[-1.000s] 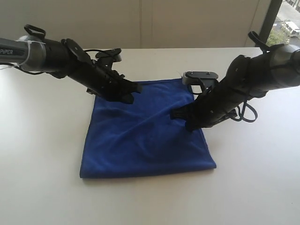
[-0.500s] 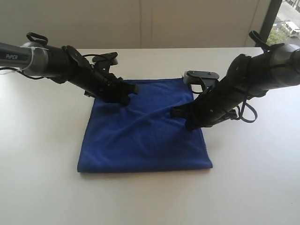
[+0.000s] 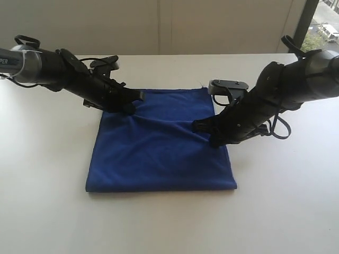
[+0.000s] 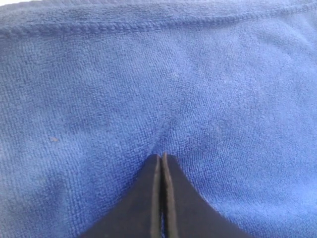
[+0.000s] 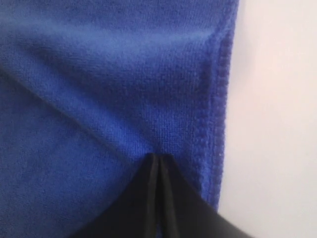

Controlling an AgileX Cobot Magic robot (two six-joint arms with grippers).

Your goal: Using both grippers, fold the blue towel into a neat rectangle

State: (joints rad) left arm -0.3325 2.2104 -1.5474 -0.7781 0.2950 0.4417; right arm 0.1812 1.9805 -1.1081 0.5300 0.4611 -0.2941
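Note:
The blue towel (image 3: 159,153) lies flat on the white table (image 3: 169,227) as a rough square with soft creases near both grippers. My left gripper (image 3: 136,100) is shut, its tips pressed down on the towel near the far left corner. In the left wrist view the shut tips (image 4: 161,156) meet the fuzzy cloth (image 4: 148,74) with a small pucker, the hem just beyond. My right gripper (image 3: 204,129) is shut too, its tips on the towel by the right edge. The right wrist view shows those tips (image 5: 157,157) next to the stitched hem (image 5: 218,114). No cloth shows between either pair of jaws.
Bare white tabletop surrounds the towel on all sides. A pale wall runs behind the table's far edge, with a window (image 3: 323,26) at the top right. The right arm's cables (image 3: 278,127) loop beside its wrist.
The left gripper has slid left and back across the towel. The towel has shifted left with it and lies flatter; its near right corner has moved left. The right gripper has barely moved.

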